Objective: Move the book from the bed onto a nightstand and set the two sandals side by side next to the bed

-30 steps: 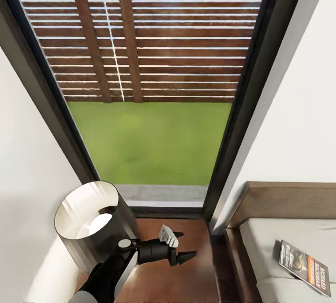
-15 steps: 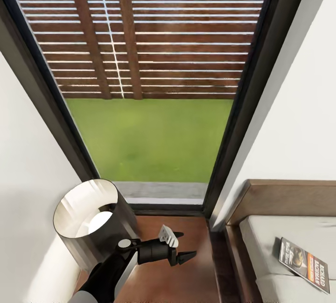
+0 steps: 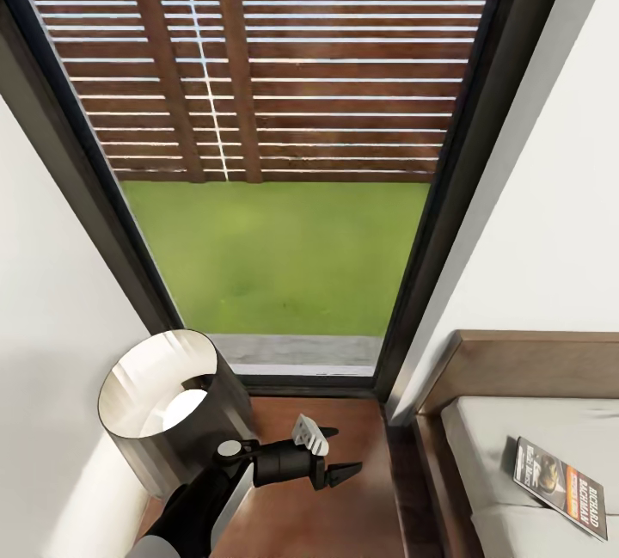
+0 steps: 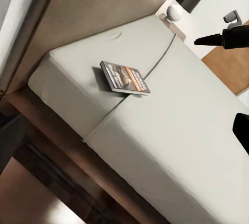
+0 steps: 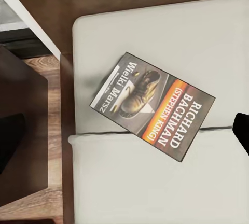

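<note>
Left gripper [image 3: 325, 453]: you have it hovering above the nightstand [image 3: 344, 498], jaws spread apart with nothing between them.
Right gripper: in its wrist view you see dark shapes at the frame edges, too little to tell how its jaws stand.
Book [image 5: 153, 107]: it lies flat on the bed [image 3: 550, 429], cover up, across the seam where two mattress sections meet; you can read "RICHARD BACHMAN" in white beside the orange band. In the head view it sits near the headboard end [image 3: 560, 487], well apart from your left gripper.
Nightstand: the reddish-brown top sits between the bed frame and the wall, below the window [image 3: 275, 257].
Lamp [image 3: 168, 399]: dark cylindrical shade standing on the nightstand, just beside your left arm.
Outside: green lawn and a slatted wooden fence.
</note>
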